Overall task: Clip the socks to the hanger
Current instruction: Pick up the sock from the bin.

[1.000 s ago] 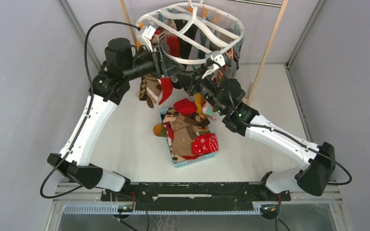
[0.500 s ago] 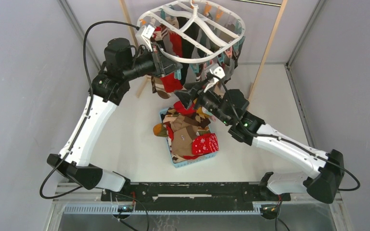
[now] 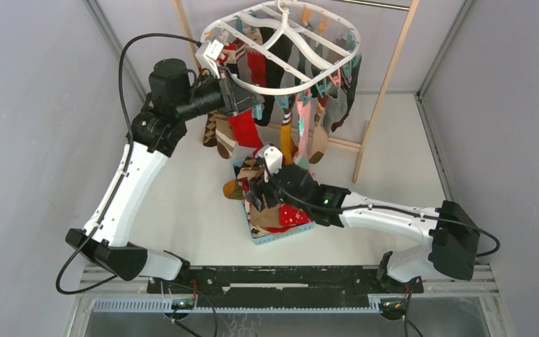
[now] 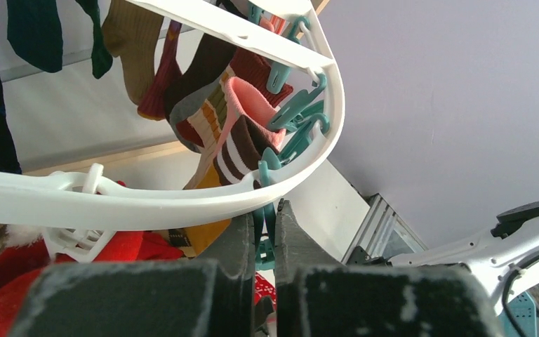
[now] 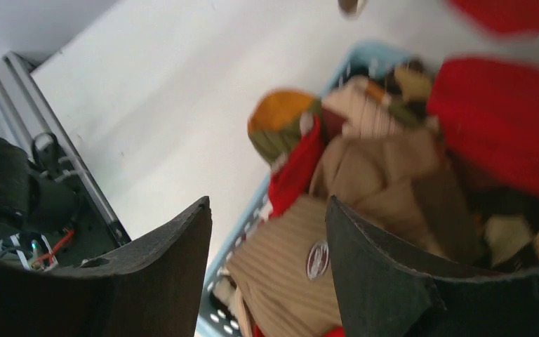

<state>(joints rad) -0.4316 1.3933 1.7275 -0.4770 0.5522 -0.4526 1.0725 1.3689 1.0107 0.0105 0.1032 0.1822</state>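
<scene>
The white hanger [image 3: 281,49] hangs at the back with several socks [image 3: 302,119] clipped to its pins. My left gripper [image 3: 248,98] is at its near-left rim, shut on a teal clothespin [image 4: 265,246] under the ring [image 4: 182,200]; a red sock [image 3: 244,130] and an argyle sock [image 3: 214,130] hang just below it. My right gripper [image 3: 254,196] is open and empty, low over the sock pile [image 3: 274,186] in the basket. In the right wrist view its jaws [image 5: 267,203] straddle a tan ribbed sock [image 5: 288,270].
The small light-blue basket [image 3: 270,239] stands mid-table; its rim shows in the right wrist view [image 5: 253,210]. A red snowflake sock [image 3: 296,214] lies at its near side. The pale wooden rack frame [image 3: 382,91] stands at the back right. Grey walls close both sides.
My right arm has dropped from the hanger's near rim to the basket, its jaws now open over the pile. The hanger has barely moved. My left gripper stays at the rim.
</scene>
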